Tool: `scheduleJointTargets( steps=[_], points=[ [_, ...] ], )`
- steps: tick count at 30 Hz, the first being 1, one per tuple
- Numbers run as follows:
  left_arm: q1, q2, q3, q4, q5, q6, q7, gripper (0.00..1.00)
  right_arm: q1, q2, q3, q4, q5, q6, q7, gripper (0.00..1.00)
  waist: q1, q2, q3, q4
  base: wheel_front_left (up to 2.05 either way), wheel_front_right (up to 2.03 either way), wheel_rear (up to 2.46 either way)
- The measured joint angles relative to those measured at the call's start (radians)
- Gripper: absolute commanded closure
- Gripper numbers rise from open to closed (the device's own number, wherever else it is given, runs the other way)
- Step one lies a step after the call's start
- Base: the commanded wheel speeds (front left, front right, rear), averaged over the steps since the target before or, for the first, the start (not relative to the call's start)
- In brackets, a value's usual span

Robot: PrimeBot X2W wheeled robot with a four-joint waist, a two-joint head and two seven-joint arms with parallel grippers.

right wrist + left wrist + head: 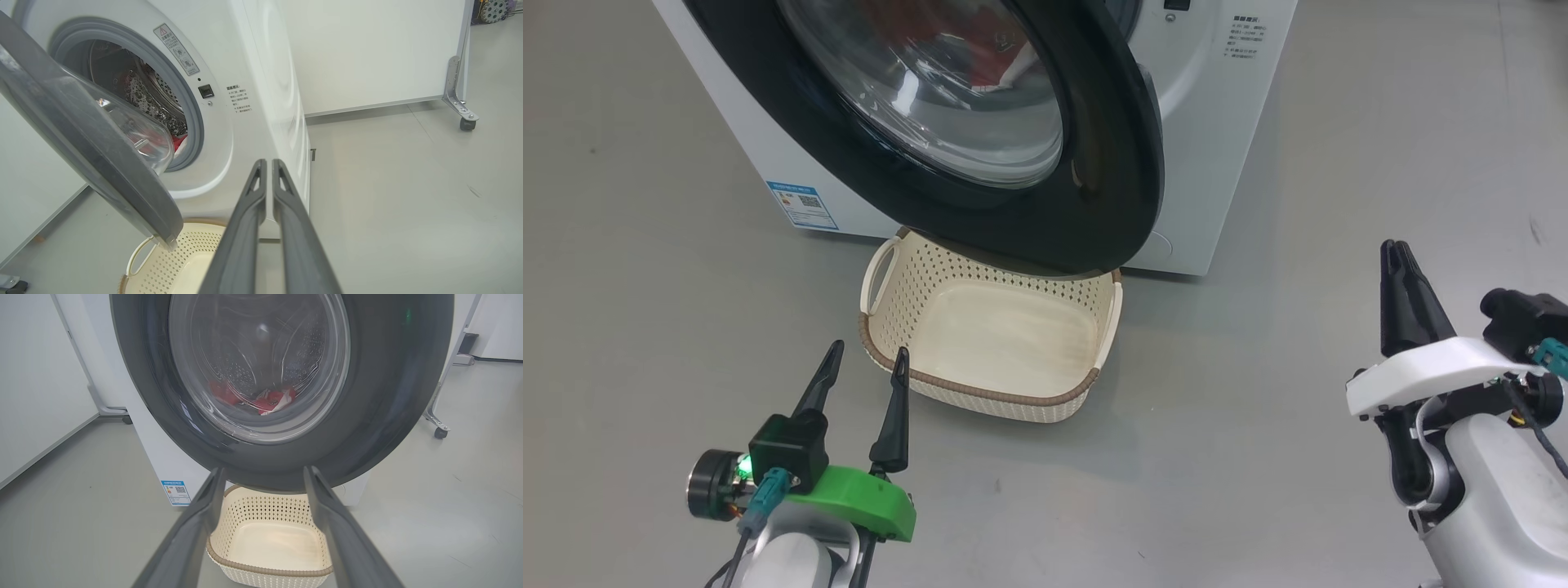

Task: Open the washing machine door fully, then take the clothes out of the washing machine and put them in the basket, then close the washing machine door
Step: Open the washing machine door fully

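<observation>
Washing machine door (pixel 1119 163): part-open only, hinged on the left, and its lower rim overhangs the basket (pixel 1005 404).
Basket: empty, on the floor just in front of the washing machine (pixel 1225 122), below the mouth; presumably put there for a short carry.
Clothes (pixel 271 401): red, in the drum, seen thru the door glass.
Left gripper (pixel 869 349): fingers spread wide, nothing held, near the basket's front-left rim; likely readied for fabric.
Right gripper (pixel 1394 245): fingers pressed together, nothing between them, well right of the door's free edge.
Assessment: step 1 incomplete; the door obstructs both drum and basket.
</observation>
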Motion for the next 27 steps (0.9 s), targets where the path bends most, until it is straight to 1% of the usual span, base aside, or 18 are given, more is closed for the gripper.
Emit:
scheduleJointTargets(
  steps=[1,7,12,19,20,27],
  points=[
    [0.001,0.000,0.000,0.000,0.000,0.000,0.000,0.00,0.012,0.002,0.001,-0.008,-0.005,-0.008,-0.001,0.00,0.0000,0.0000,-0.001,-0.001,0.00,0.00,0.00],
    [0.006,0.000,0.001,-0.002,0.000,0.000,0.000,0.00,0.066,0.009,0.017,-0.055,-0.057,-0.034,-0.007,0.00,0.0000,0.0000,-0.007,-0.008,0.00,0.00,0.00],
    [0.008,0.000,0.001,-0.003,0.001,-0.001,0.000,0.00,0.098,0.018,0.017,-0.086,-0.067,-0.051,-0.007,0.00,0.0000,0.0000,-0.011,-0.014,0.00,0.00,0.00],
    [0.010,0.000,0.001,-0.008,0.006,-0.001,0.000,0.00,0.125,0.030,0.017,-0.128,-0.101,-0.062,-0.008,0.00,0.0000,0.0000,-0.011,-0.022,0.00,0.00,0.00],
    [0.010,0.000,0.001,-0.008,0.006,-0.001,0.000,0.00,0.128,0.031,0.016,-0.131,-0.101,-0.069,-0.008,0.00,0.0000,0.0000,-0.011,-0.022,0.00,0.00,0.00],
    [0.010,0.000,0.001,-0.012,0.013,-0.001,0.000,0.00,0.151,0.045,0.001,-0.161,-0.108,-0.070,-0.009,0.00,0.0000,0.0000,-0.007,-0.023,0.00,0.00,0.00]
  ],
)
